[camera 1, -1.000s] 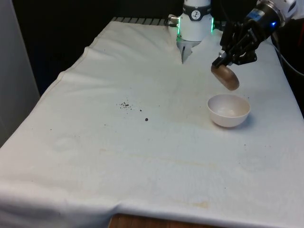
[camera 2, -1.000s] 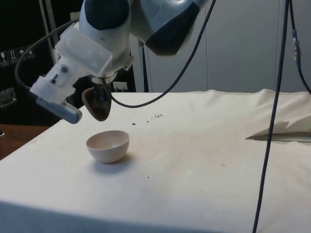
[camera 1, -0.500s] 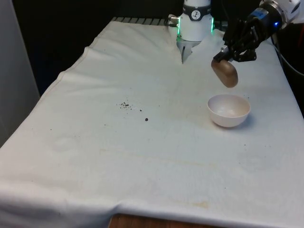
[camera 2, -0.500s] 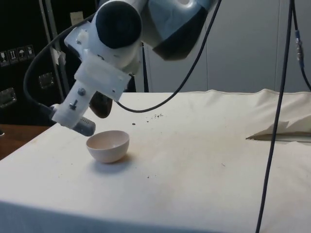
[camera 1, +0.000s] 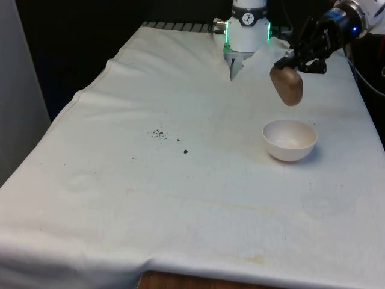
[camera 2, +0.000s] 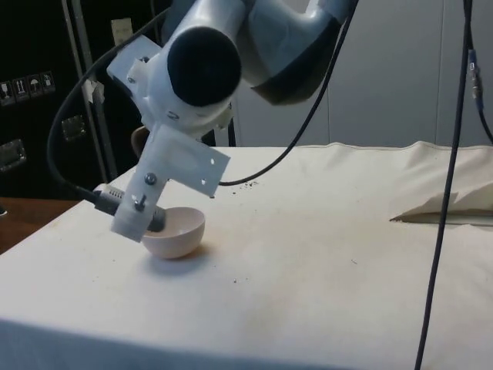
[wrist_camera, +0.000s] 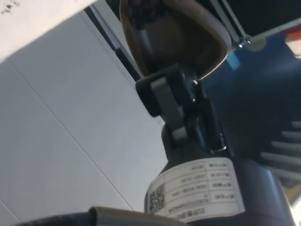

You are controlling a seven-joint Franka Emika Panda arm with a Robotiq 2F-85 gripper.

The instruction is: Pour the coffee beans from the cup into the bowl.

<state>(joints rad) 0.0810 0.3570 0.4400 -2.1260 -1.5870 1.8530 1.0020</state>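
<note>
Cup (camera 1: 287, 85): brown, held in my tool (camera 1: 293, 65), which is clamped on its rim. In the front view it hangs just below the black fingers, in the air above the worktop (camera 1: 180, 180), over the far rim of the bowl (camera 1: 290, 139) and clear of it, not touching. Long axis close to upright, tilted a little; rounded closed end points down toward the bowl, the gripped end points up into my tool. In the wrist view the cup's (wrist_camera: 174, 33) dark inside wall sits directly ahead of one finger (wrist_camera: 164, 101) that presses on the rim; whether any beans are in it I cannot tell.

Bowl: white, upright, mouth up, standing on the white cloth at the front view's right, nearer than the cup. In the side view the bowl (camera 2: 181, 231) is partly covered by my wrist, and a sliver of the cup (camera 2: 139, 141) shows beyond the arm.

Coffee beans (camera 1: 159, 133): a small dark scatter lying on the cloth toward the front view's left, well apart from bowl and cup; one stray bean (camera 1: 185, 152) lies near them.
</note>
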